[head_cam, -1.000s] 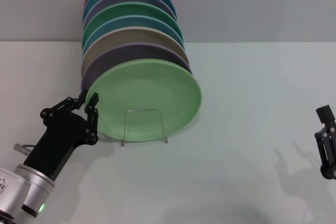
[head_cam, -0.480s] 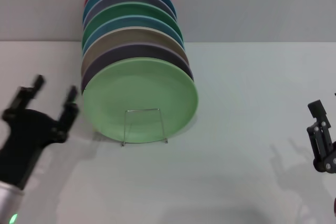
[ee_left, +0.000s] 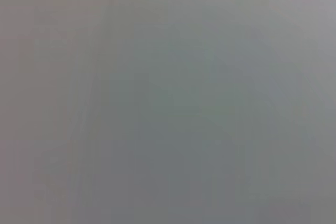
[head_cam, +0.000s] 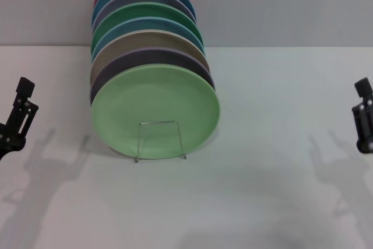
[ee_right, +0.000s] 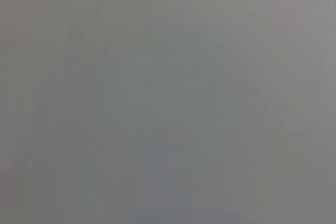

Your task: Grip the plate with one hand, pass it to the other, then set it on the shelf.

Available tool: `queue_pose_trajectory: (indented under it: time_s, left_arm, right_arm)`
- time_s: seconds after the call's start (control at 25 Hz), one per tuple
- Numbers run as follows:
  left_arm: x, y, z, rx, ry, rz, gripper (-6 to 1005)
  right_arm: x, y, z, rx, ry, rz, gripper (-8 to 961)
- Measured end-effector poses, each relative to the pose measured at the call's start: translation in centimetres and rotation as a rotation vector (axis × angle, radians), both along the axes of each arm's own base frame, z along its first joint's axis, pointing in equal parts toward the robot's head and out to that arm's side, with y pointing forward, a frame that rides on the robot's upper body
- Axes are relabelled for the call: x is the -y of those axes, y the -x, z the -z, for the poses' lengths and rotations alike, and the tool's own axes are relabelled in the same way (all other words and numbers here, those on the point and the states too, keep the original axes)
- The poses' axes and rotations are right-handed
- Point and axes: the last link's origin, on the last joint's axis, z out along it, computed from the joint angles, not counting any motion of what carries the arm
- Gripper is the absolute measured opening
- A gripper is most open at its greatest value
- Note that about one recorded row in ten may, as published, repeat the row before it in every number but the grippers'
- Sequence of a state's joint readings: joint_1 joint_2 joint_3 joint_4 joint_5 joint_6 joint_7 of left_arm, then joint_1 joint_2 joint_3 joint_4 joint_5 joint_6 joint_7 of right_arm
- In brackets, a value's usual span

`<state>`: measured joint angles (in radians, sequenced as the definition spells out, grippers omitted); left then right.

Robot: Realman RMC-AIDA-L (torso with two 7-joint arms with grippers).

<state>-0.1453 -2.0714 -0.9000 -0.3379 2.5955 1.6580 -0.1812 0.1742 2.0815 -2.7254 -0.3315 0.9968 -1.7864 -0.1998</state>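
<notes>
On the shelf (head_cam: 158, 140) the plate (head_cam: 156, 112) stands upright, facing forward; both grippers' fingers part open.

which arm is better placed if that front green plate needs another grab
Left, though marginally. The left gripper sits nearer the mint-green plate on the wire rack; the right gripper sits farther away. Neither touches it.

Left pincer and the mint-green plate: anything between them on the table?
Nothing. In the head view only bare white table separates the left pincer, at the frame's left edge, from the mint-green plate in the wire rack.
</notes>
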Motion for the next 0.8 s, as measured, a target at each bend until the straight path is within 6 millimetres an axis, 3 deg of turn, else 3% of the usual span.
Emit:
queue_pose_trajectory:
  time_s: [0.12,0.32,0.56,0.8]
  left_arm:
    - [-0.5,0.6,-0.4,0.007,0.006,-0.023,625]
    - [-1.0,1.6,-1.2,0.026,-0.026,-0.081,804]
    - [-1.2,2.0,-1.8,0.036,-0.060,-0.106,819]
    - [-1.5,2.2,-1.6,0.028,-0.051,-0.127,820]
  right_arm:
    - [-1.2,-0.4,-0.7,-0.015,-0.023,0.032,404]
    - [-3.3,-1.0,-2.0,-0.052,-0.084,0.091,403]
    - [-5.7,-1.1,-2.6,-0.085,-0.081,0.129,403]
    - [-6.9,-1.3,-3.1,-0.092,-0.094,0.155,403]
